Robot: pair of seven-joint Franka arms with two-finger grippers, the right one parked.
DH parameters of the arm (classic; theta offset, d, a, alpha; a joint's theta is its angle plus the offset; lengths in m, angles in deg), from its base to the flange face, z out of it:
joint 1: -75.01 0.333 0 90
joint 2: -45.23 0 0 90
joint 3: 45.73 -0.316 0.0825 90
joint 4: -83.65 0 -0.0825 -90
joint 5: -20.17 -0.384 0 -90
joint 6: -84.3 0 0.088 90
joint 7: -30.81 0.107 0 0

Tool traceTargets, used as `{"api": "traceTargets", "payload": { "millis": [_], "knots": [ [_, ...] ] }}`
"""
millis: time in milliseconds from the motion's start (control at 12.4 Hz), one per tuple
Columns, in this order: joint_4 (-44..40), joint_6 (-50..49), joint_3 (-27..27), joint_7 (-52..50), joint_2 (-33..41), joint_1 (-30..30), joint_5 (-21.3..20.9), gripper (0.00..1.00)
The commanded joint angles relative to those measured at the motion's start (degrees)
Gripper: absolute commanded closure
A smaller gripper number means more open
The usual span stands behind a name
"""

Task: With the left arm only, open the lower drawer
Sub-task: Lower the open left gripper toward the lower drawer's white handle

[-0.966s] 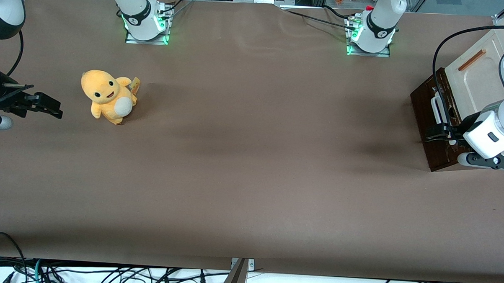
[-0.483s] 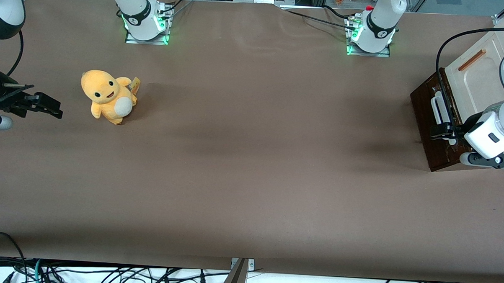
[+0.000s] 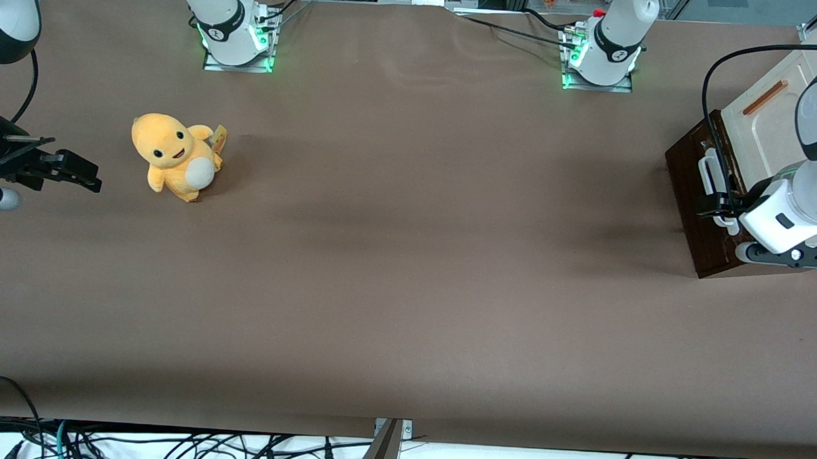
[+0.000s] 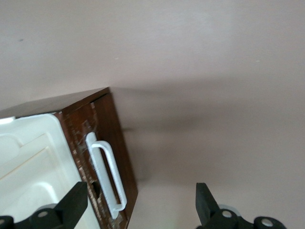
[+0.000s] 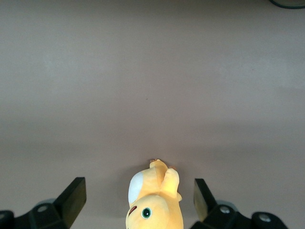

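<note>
The lower drawer [image 3: 685, 188] shows its dark brown wooden front [image 4: 116, 138] at the working arm's end of the table, with a white bar handle [image 3: 707, 173] [image 4: 106, 175] on it. None of its pale inside shows. The left arm [image 3: 800, 195] reaches over the cabinet, and its black gripper [image 3: 712, 205] [image 4: 140, 195] hangs in front of the drawer above the handle's nearer end. The gripper is open wide. The handle lies well below the fingers [image 4: 76, 198], and neither finger touches it.
A cream panel [image 3: 768, 137] with an orange strip handle [image 3: 764, 97] lies above the drawer. A black cable [image 3: 706, 104] loops over the cabinet. A yellow plush toy [image 3: 176, 157] sits toward the parked arm's end. Brown table cloth [image 3: 407, 270] spreads between them.
The left arm's gripper has shifted a little farther from the front camera along the drawer front, staying open. The drawer has not moved.
</note>
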Motion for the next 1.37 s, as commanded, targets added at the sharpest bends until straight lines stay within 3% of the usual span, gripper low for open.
{"api": "traceTargets", "payload": {
  "millis": [0, 322, 563, 644, 1287],
  "knots": [
    [0.31, -1.52, 0.35, -6.21, 0.15, -3.83, -6.22, 0.0],
    [1.89, -3.1, 1.05, -13.08, 0.15, -5.25, -11.66, 0.0],
    [8.81, -2.93, 7.45, -21.32, 0.15, -4.55, -24.04, 0.0],
    [10.93, -2.75, 8.26, -25.36, -0.11, -4.64, -26.08, 0.0],
    [22.09, -2.4, 11.95, -38.56, -1.43, -5.52, -38.11, 0.0]
  ]
}}
